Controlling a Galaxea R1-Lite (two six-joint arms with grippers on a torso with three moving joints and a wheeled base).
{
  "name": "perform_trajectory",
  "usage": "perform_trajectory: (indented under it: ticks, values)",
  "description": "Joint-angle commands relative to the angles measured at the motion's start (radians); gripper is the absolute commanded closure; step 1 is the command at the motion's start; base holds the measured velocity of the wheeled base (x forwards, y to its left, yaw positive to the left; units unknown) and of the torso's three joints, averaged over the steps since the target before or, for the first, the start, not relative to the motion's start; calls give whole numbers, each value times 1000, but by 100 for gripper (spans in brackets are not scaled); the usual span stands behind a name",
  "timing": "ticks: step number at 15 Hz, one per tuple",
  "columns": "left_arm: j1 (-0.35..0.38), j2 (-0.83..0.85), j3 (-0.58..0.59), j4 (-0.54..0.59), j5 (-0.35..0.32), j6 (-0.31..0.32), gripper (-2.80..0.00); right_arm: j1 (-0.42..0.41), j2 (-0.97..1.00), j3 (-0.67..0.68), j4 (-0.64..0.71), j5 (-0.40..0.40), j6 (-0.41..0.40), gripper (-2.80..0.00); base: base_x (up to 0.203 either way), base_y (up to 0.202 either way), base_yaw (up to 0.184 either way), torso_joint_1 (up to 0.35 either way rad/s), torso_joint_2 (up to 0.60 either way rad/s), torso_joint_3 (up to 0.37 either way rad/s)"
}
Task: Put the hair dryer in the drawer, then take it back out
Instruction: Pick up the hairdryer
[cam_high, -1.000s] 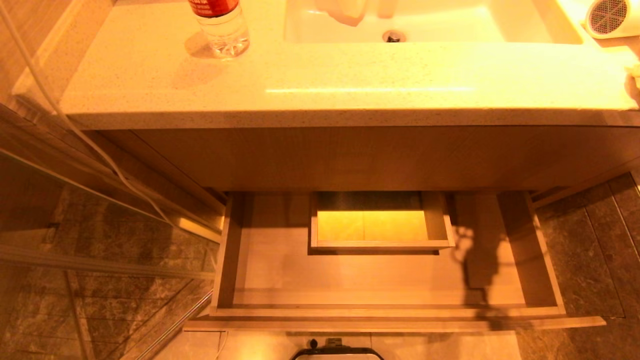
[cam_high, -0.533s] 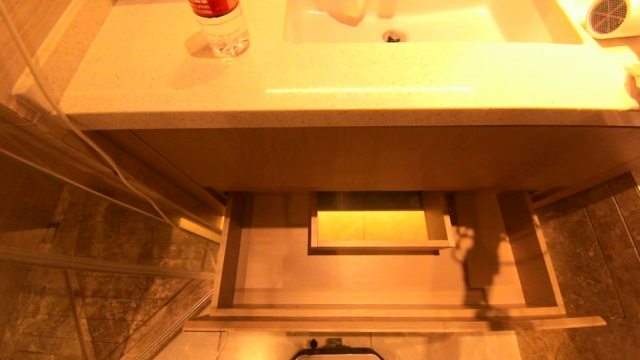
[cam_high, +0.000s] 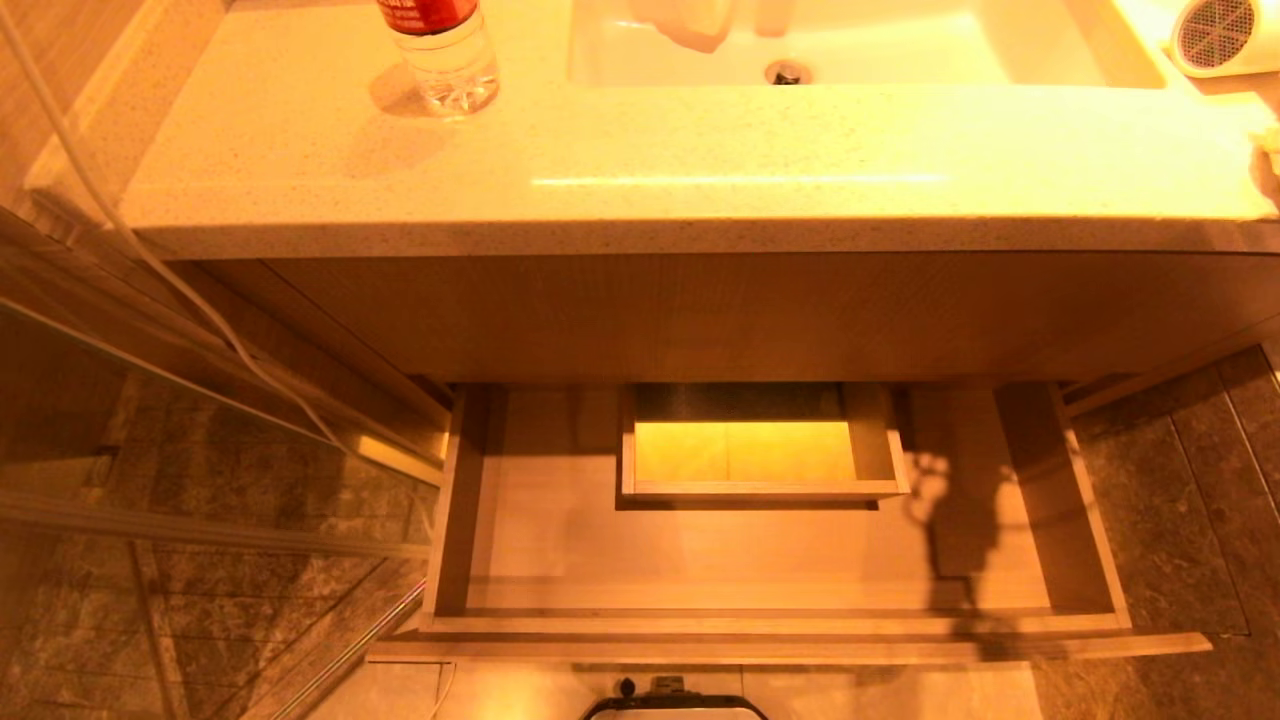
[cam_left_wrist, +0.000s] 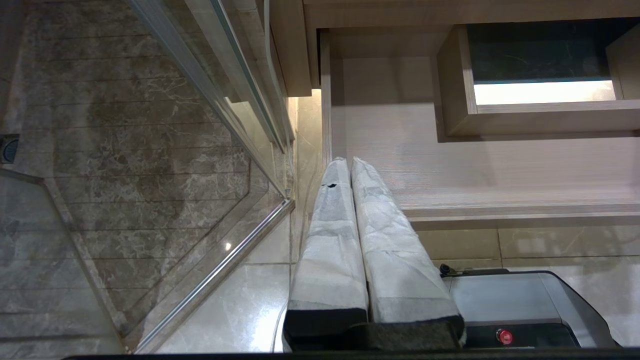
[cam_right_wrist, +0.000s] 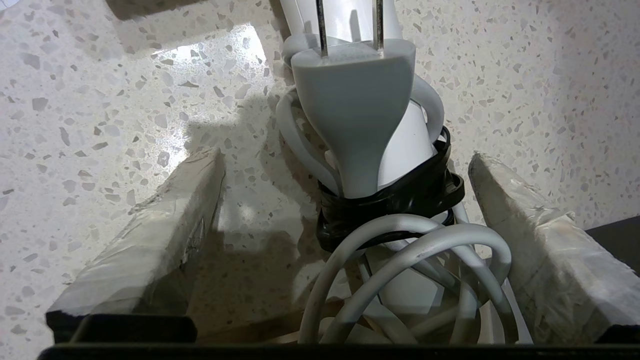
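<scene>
Inside drawer (cam_high: 560, 540) seemingly nothing; hair dryer (cam_high: 1215, 35) on countertop (cam_high: 700, 160).

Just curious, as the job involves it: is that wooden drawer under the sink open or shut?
Open. The drawer is pulled out below the countertop, showing its bare floor.

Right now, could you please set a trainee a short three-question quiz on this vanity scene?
1. True or false: the small white hair dryer lies inside the wide light wood-grain drawer.
2. The right gripper has its jaws: A) spread either side of the bundled pale grey cord; B) clamped on the clear plastic bottle; C) resting in the white sink basin.
3. Fill in: the left gripper has its jaws ____.

Key: 1 false, it lies on the speckled countertop; 2 A; 3 shut.
</scene>
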Motion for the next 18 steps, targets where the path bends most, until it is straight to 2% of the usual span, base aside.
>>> perform_trajectory:
  ticks: [1,3,18]
  values:
    - [0,0,2,0,0,0,0,0,2,0,11,1,-13,-280,0,0,0,0,0,0]
    - [0,0,2,0,0,0,0,-3,4,1,6,-1,-63,-280,0,0,0,0,0,0]
    - [0,0,2,0,0,0,0,-9,15,1,-50,-5,-64,-280,0,0,0,0,0,0]
